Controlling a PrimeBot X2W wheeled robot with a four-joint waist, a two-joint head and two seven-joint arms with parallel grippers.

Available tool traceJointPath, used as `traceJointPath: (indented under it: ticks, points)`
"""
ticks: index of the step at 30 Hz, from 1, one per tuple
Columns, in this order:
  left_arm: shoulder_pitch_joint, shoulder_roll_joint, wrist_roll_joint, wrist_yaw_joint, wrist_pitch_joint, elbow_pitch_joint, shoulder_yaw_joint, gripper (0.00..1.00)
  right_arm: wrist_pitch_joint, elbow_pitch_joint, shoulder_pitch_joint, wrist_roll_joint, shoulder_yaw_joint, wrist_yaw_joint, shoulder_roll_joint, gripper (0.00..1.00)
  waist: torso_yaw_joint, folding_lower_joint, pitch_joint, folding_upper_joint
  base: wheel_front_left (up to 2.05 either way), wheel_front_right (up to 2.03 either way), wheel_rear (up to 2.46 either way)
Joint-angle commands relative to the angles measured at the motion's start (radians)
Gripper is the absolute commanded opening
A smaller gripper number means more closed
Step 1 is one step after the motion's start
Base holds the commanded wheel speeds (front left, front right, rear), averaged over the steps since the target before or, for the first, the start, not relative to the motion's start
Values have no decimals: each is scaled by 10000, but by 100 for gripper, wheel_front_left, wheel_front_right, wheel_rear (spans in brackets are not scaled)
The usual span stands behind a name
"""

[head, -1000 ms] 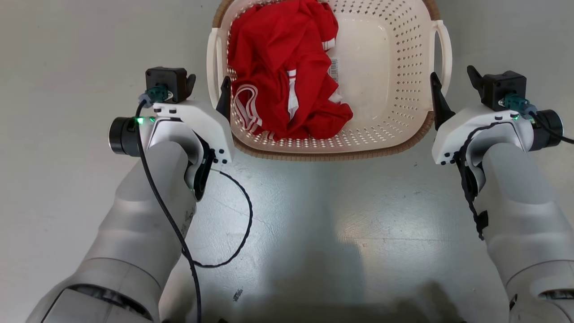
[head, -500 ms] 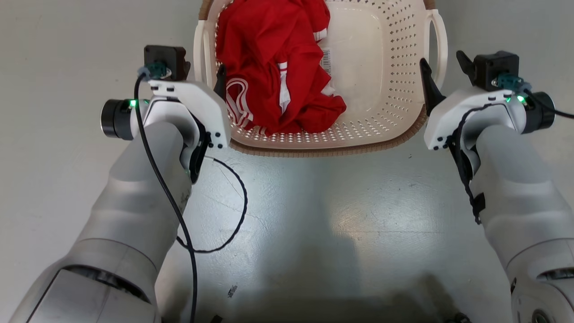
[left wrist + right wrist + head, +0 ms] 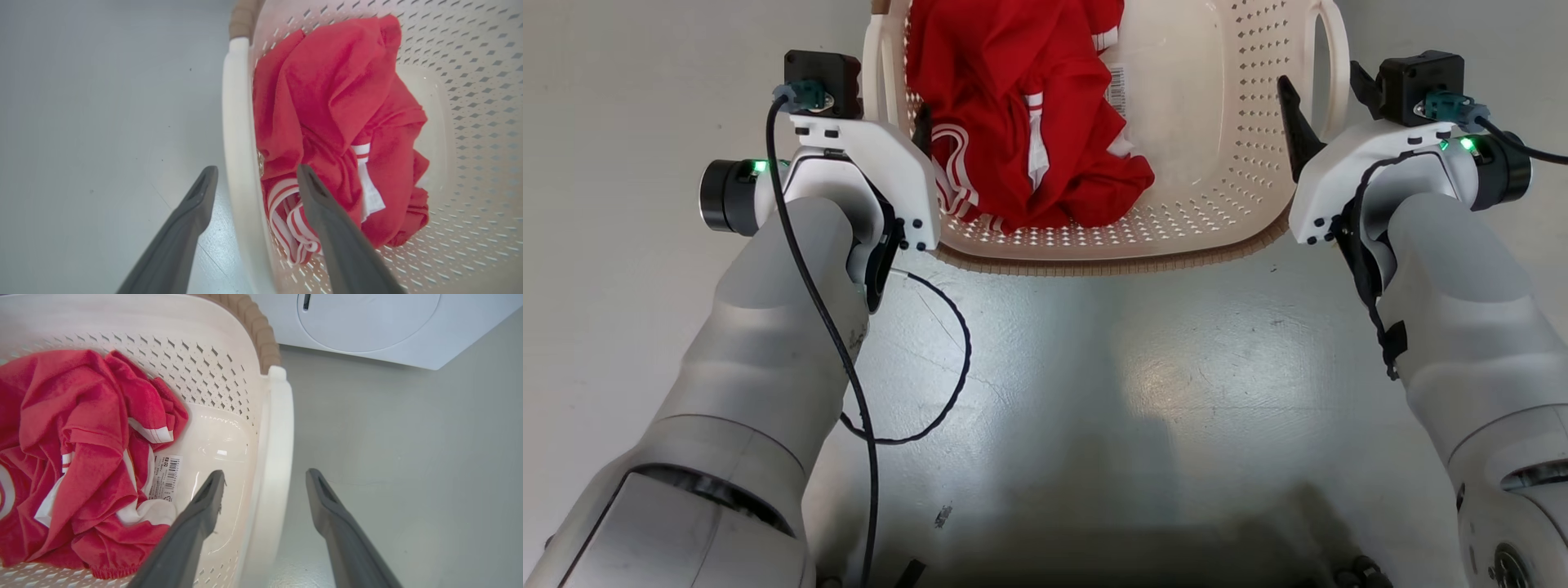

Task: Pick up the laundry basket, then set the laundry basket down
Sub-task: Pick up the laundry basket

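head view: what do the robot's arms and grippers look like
Pale grey forearms, white wrist housings with green lights, black camera blocks. A black cable runs along the left arm. Left gripper and right gripper each have two long tapered dark grey fingers.

White barcode sticker (image 3: 165, 478) on inner floor of laundry basket (image 3: 204, 379), lower centre-left of right wrist view, edge tucked against red garment (image 3: 81, 428). Bars plus tiny print lines, too small to read. Same sticker top centre of head view, also illegible. Nothing legible.
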Motion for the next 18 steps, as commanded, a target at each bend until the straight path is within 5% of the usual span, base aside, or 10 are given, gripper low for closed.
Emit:
traceJointPath:
  ticks: [1, 18]
  points:
    - [-70, 269, -47, 99, 49, -39, 48, 100, 65, -11, 125, 95, 180, 62, 202, 100, 2, 0, 31, 0, 0, 0, 0]
    - [-242, 269, -256, 149, 184, -70, -543, 100, 217, 56, 125, 991, 976, 62, 202, 100, 43, 0, 152, 0, 0, 0, 0]
